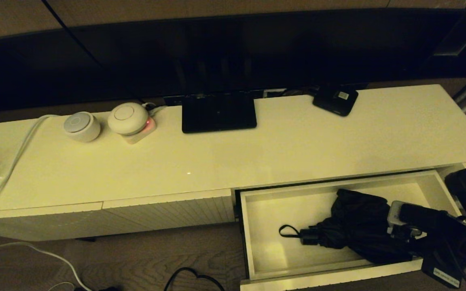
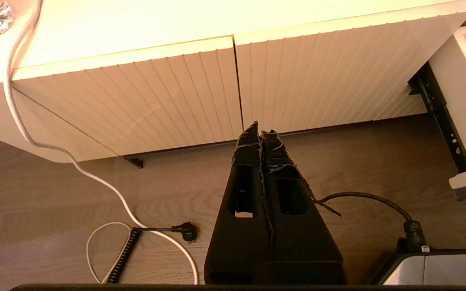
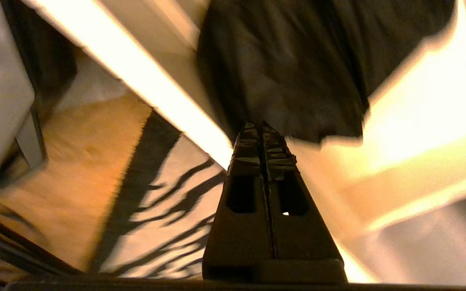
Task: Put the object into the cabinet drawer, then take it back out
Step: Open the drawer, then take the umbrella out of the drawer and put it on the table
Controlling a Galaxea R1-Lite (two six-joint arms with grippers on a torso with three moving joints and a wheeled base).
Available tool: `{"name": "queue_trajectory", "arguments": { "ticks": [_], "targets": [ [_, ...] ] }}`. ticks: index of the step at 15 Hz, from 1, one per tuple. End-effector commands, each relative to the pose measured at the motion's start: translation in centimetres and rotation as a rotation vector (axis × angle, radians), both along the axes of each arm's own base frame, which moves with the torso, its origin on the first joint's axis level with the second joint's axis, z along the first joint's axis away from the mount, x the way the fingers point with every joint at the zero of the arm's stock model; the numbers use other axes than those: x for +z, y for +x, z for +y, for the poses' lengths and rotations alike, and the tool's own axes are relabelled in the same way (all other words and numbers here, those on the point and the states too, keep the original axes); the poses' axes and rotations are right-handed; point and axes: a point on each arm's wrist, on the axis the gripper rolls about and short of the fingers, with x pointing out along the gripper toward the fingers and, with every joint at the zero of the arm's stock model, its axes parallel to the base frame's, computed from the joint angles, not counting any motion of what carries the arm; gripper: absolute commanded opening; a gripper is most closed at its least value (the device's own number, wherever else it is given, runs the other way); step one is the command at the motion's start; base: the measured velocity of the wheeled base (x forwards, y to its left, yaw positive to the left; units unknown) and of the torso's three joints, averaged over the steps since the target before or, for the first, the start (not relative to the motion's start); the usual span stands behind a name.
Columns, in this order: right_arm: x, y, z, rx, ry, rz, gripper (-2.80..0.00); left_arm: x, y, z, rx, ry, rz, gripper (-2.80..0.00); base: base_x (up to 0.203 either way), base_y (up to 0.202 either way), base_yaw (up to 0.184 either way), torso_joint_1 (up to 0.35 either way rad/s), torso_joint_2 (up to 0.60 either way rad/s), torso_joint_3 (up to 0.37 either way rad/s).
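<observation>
At this moment the wide shallow cream-white drawer with the ribbed front (image 1: 257, 242) stood pulled out of the long cream-white cabinet, and the black compact folding umbrella with loose baggy fabric (image 1: 358, 226) lay inside it, toward the drawer's right half, short handle and wrist loop pointing left across the pale floor of the drawer. Your right tool (image 3: 262, 131) was over the drawer's right front corner, fingers pressed fully together; in the right wrist view the tips sat at the edge of the black fabric, but I could not tell whether any cloth was pinched between them or they were just touching it. Your left tool (image 2: 260, 130) was parked low in front of the closed ribbed panels (image 2: 136, 101), fingers together, holding nothing. My read: you were in the drawer phase, with the umbrella either just set down or about to be lifted back out; the frames don't settle which. If it was retrieval, the next move called for a firm hold on something solid: the handle or the bunched body, not a fold of loose fabric that could slip or let the canopy sag and catch on the drawer's front wall. You'd have needed to lift clear of that wall before swinging toward the tabletop (image 1: 297, 145).
</observation>
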Motion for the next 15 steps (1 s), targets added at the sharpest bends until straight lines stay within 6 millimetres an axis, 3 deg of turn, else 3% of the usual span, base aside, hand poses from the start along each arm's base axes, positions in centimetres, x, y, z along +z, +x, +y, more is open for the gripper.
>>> {"name": "queue_trajectory", "arguments": {
  "ticks": [1,6,13,14,15],
  "targets": [
    [0.2,0.0,-0.1,0.161,-0.073,-0.012,-2.8,-0.1,0.0,0.0,0.0,0.0,0.003,-2.8,0.0,0.0,0.0,0.0,0.0,0.0],
    [-0.2,0.1,-1.7,0.498,-0.235,-0.002,-2.8,-0.1,0.0,0.0,0.0,0.0,0.003,-2.8,0.0,0.0,0.0,0.0,0.0,0.0],
    [-1.2,0.9,-2.3,0.603,-0.286,0.031,-2.8,-0.1,0.0,0.0,0.0,0.001,0.003,-2.8,0.0,0.0,0.0,0.0,0.0,0.0],
    [-1.2,1.1,-2.3,0.608,-0.288,0.032,-0.48,-0.1,0.0,0.0,0.0,0.0,0.003,-2.8,0.0,0.0,0.0,0.0,0.0,0.0],
    [-1.1,1.2,-2.3,0.603,-0.289,0.03,0.0,-0.1,0.0,0.0,0.0,0.0,0.003,-2.8,0.0,0.0,0.0,0.0,0.0,0.0]
  ]
}}
